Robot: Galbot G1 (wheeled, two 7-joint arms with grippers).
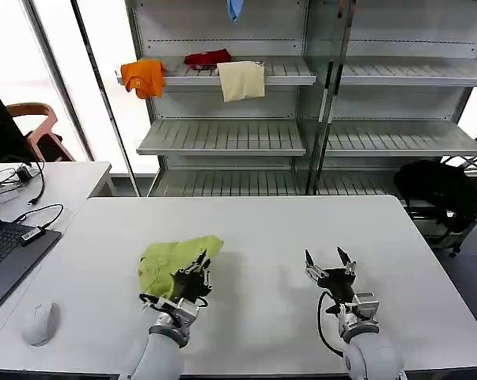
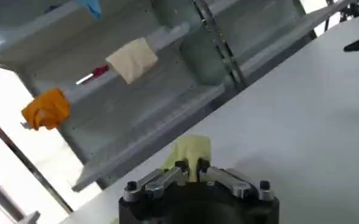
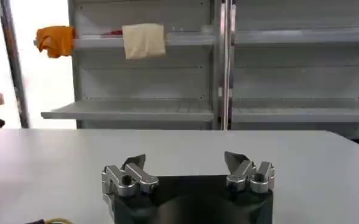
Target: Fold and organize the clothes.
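On the table (image 1: 254, 237), left tool (image 1: 198, 265) pinches the T-shirt (image 1: 165, 263); right tool (image 1: 327, 259) spread.

The T-shirt (image 1: 168, 260) is soft, matt, creased cloth. The counter (image 1: 254, 229) looks smooth, matt white. The far shelves (image 1: 222, 134) are grey slatted metal. Both grippers have black bodies; the right gripper's fingers (image 3: 130, 164) look like dull metal.

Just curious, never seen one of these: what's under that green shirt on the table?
The T-shirt lies bunched on the white table. The left pincer is shut on its near edge. Whatever lies beneath the folds is hidden. The right pincer is open, apart.
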